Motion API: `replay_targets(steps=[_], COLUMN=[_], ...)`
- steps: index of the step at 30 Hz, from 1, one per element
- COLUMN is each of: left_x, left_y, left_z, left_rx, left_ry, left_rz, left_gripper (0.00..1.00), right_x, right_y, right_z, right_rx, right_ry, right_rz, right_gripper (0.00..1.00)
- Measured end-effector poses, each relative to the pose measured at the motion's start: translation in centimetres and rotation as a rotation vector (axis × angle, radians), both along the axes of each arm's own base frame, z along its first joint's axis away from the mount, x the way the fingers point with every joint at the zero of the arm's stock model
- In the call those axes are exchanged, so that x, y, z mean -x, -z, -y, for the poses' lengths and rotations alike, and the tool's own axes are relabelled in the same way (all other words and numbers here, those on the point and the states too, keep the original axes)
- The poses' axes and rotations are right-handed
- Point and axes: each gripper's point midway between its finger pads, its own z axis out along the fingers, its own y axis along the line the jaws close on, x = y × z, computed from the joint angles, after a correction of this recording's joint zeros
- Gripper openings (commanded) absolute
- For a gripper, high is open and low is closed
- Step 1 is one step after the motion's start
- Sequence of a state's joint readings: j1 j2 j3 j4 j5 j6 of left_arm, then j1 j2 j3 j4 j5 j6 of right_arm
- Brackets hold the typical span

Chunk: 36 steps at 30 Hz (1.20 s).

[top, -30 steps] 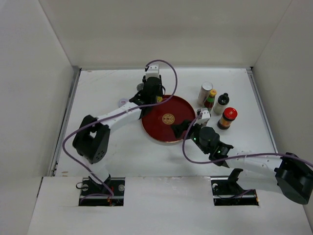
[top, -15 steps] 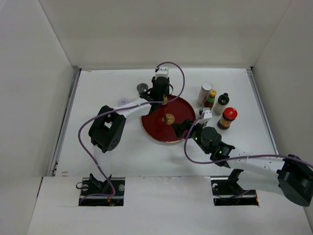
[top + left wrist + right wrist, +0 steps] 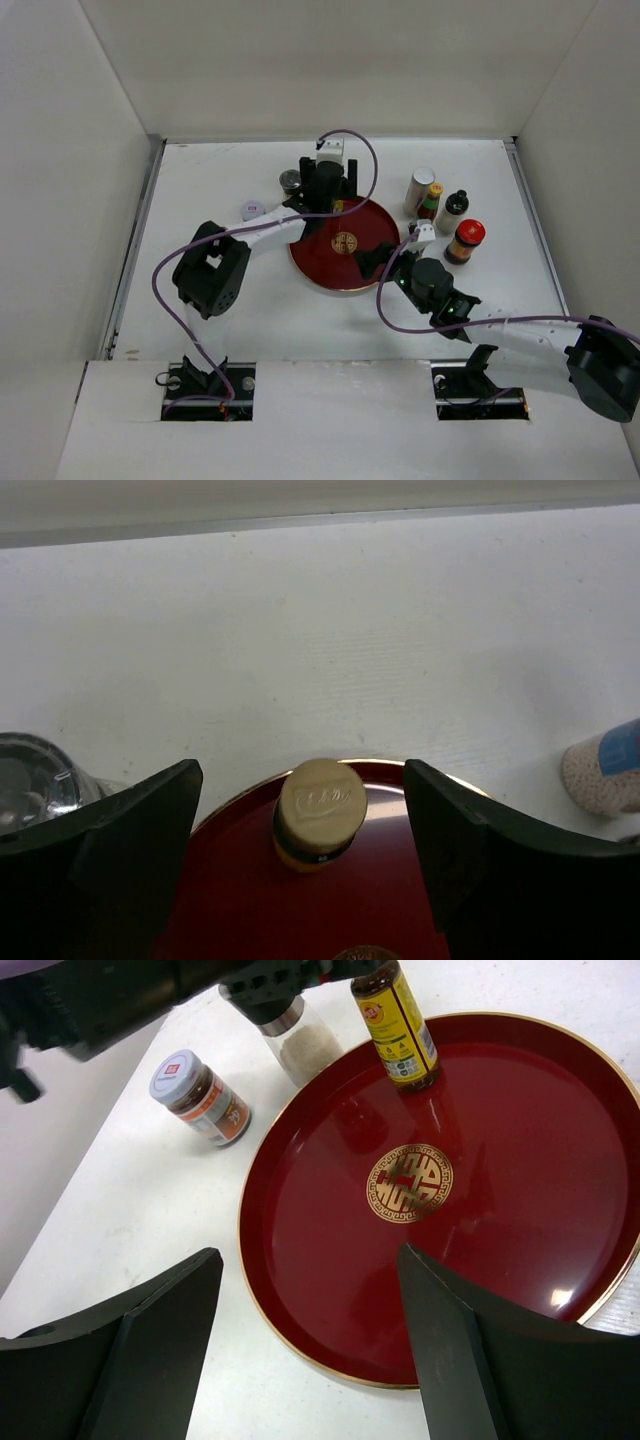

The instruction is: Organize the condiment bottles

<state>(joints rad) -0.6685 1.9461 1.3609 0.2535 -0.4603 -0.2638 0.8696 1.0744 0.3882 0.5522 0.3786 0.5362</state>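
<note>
A small bottle with a cream cap (image 3: 320, 802) and a yellow label (image 3: 397, 1028) stands upright on the round red tray (image 3: 325, 262), near its far rim. My left gripper (image 3: 303, 772) is open around it, and neither finger touches it. My right gripper (image 3: 310, 1260) hangs open and empty over the tray's near rim (image 3: 385, 258). On the table left of the tray stand a jar with a white cap (image 3: 250, 210) and a grinder jar (image 3: 290, 180). To the right stand a tall white bottle (image 3: 420, 188), a green bottle (image 3: 430, 204), a black-capped bottle (image 3: 453, 210) and a red-capped jar (image 3: 466, 240).
White walls close the table in at the back and on both sides. The left arm reaches across from the left base to the tray's far edge. The right arm lies low along the near right of the table.
My left gripper carried the yellow-labelled bottle rightward over the tray's far edge, then opened and let it go standing there. The right gripper has barely shifted.
</note>
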Motion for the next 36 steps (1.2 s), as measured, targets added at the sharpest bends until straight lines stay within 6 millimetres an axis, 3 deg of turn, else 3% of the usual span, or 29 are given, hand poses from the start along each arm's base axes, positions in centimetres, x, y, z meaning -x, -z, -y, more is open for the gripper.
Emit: replay_targets(steps=[3, 9, 12, 19, 24, 26, 30, 36], left_x=[1.1, 2.0, 1.7, 0.8, -0.2, -0.4, -1.6, -1.7], left_y=[-1.8, -7.4, -8.1, -5.3, -1.9, -0.1, 0.2, 2.3], left_z=[-0.8, -3.7, -5.8, -10.7, -13.1, -13.1, -11.9, -11.3], left_rx=[0.018, 0.087, 0.093, 0.020, -0.036, -0.052, -0.040, -0.060], left_ry=[-0.001, -0.067, -0.123, -0.242, -0.289, -0.285, -0.257, -0.234], left_rz=[0.023, 0.120, 0.133, 0.063, -0.012, -0.049, -0.052, -0.097], left_gripper=[0.85, 0.89, 0.90, 0.90, 0.90, 0.90, 0.89, 0.85], right_x=[0.0, 0.0, -0.1, -0.2, -0.2, -0.2, -0.2, -0.1], right_y=[0.0, 0.0, 0.0, 0.1, 0.1, 0.1, 1.0, 1.9], right_z=[0.0, 0.0, 0.1, 0.3, 0.3, 0.3, 0.1, -0.2], right_rx=[0.001, 0.001, 0.002, 0.004, 0.004, 0.005, 0.024, 0.052], right_ry=[0.000, 0.001, 0.005, 0.011, 0.012, 0.012, 0.009, 0.000], right_rz=[0.000, 0.000, 0.000, -0.001, 0.000, -0.001, -0.017, -0.031], right_gripper=[0.78, 0.79, 0.79, 0.81, 0.81, 0.81, 0.82, 0.83])
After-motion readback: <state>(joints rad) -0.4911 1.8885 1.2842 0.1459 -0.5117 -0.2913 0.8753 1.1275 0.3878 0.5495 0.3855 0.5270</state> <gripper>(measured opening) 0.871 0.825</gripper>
